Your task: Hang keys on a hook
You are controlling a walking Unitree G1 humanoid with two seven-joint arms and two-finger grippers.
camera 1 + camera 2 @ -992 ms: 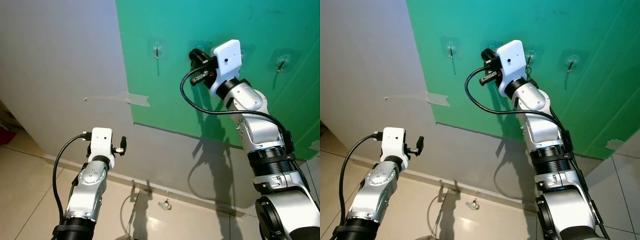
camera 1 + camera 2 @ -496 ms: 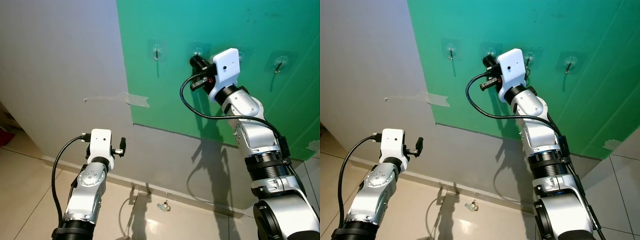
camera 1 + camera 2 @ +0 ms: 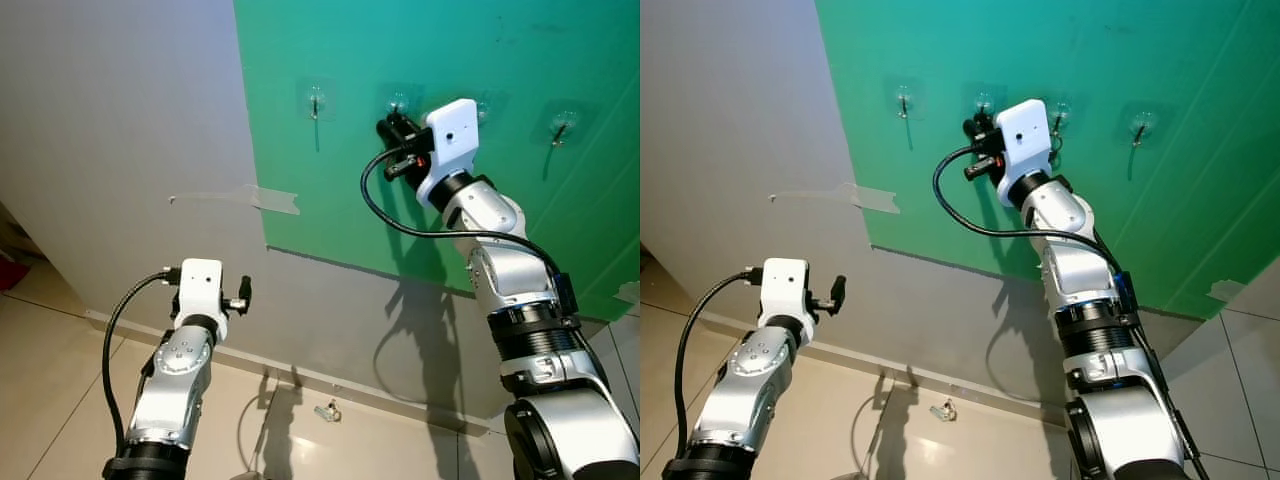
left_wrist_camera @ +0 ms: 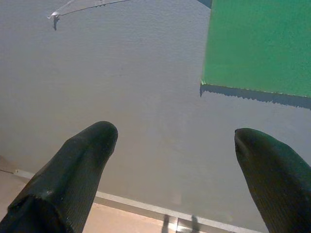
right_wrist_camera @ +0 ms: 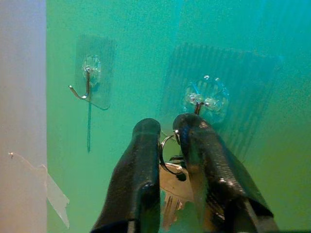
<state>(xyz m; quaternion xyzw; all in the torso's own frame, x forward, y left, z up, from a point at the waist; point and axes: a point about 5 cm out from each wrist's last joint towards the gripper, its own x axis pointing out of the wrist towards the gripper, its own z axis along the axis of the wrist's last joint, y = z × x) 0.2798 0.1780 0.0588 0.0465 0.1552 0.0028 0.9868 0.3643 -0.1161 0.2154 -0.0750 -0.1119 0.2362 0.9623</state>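
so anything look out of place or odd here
Yes: a small metal object lies on the floor by the wall base, possibly a dropped key. A strip of clear tape on the grey wall is peeling at its end.

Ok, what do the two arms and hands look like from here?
Both arms are silver metal with black ribbed joint rings and a looping black cable. Each wrist carries a white camera block. The left hand and right hand each have two long, textured black fingers.
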